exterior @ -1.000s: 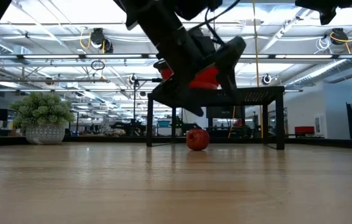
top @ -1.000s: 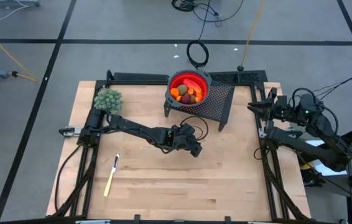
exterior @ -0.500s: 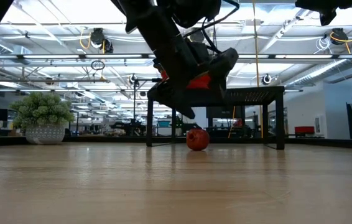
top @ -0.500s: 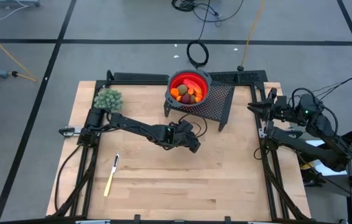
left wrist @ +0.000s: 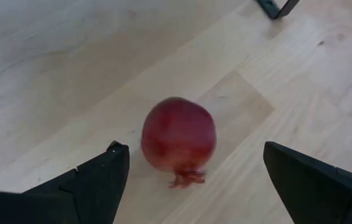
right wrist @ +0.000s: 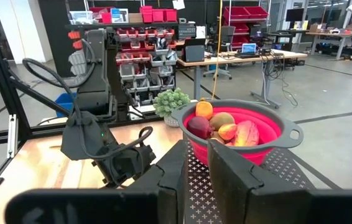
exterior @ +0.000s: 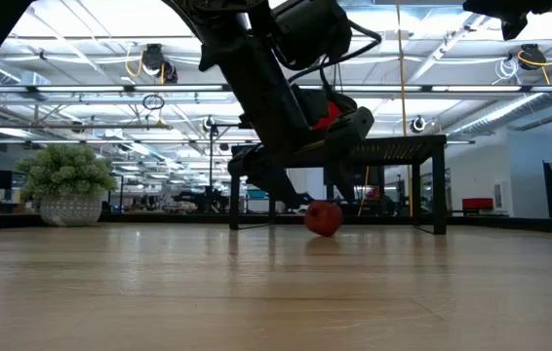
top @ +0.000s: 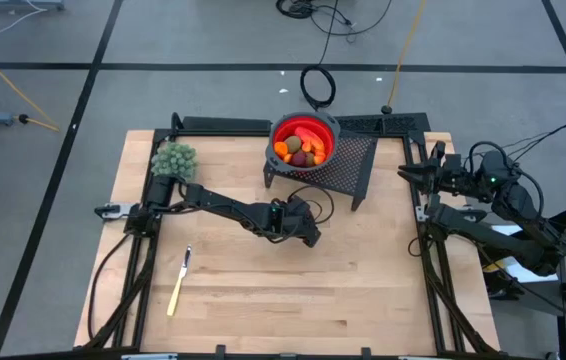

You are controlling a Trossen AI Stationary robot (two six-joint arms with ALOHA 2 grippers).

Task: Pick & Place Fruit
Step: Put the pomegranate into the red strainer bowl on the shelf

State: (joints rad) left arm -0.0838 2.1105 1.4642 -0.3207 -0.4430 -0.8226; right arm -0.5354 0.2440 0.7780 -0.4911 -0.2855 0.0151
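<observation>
A: Where is the left gripper (left wrist: 194,171)?
B: Low over the middle of the table (top: 363,270), its fingers (left wrist: 95,180) spread wide apart. A dark red ball (left wrist: 179,138) lies on the wood between them, touching neither finger. In the low view the same ball (exterior: 324,217) rests on the table under the arm.

A: Is it gripped?
B: No. It sits free, with its small crown toward the wrist camera.

A: And the rest of the fruit?
B: Farther back, in a red bowl (top: 305,141) on a black mesh stand (top: 348,165) at the far edge. The right wrist view shows an orange piece (right wrist: 204,109), a dark red ball (right wrist: 199,126), a brownish-green oval (right wrist: 222,119) and an elongated red-orange piece (right wrist: 247,132) in it.

A: The right gripper (right wrist: 196,163)?
B: Held at the table's right edge, apart from the fruit, facing the bowl. Its fingers stand close together with only a thin gap, holding nothing.

A: Anything else?
B: A yellow-handled knife (top: 179,283) near the front left, and a green plant (top: 174,159) at the far left corner.
</observation>
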